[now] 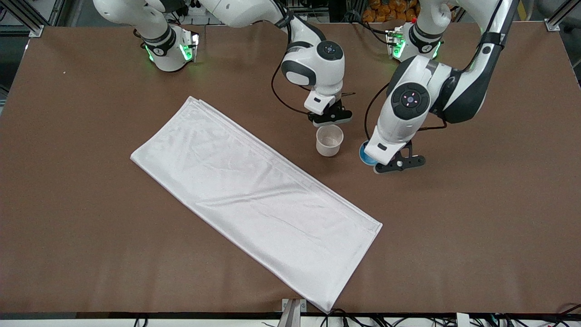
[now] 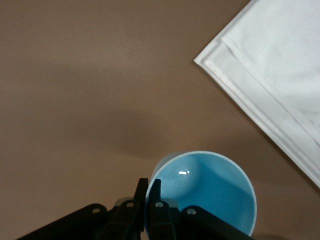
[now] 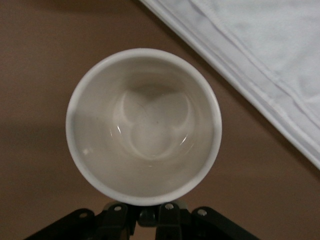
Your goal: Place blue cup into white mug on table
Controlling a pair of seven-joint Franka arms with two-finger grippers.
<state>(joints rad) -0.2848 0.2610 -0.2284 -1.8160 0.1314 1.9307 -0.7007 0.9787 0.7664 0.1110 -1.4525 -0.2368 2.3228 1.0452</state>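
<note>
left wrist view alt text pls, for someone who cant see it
The left gripper is shut on the rim of the blue cup, one finger inside and one outside, the empty cup seen from above. Brown table fills the view, with a corner of white cloth.

The tabletop (image 1: 91,204) is plain matte brown. The blue cup (image 2: 210,192) is bright sky-blue inside and greyish-white outside. The white mug (image 3: 143,125) is off-white with a pale beige interior. The folded cloth (image 1: 254,195) is plain white, unpatterned. Both arms are white with dark grey joints, their tools black.
</note>
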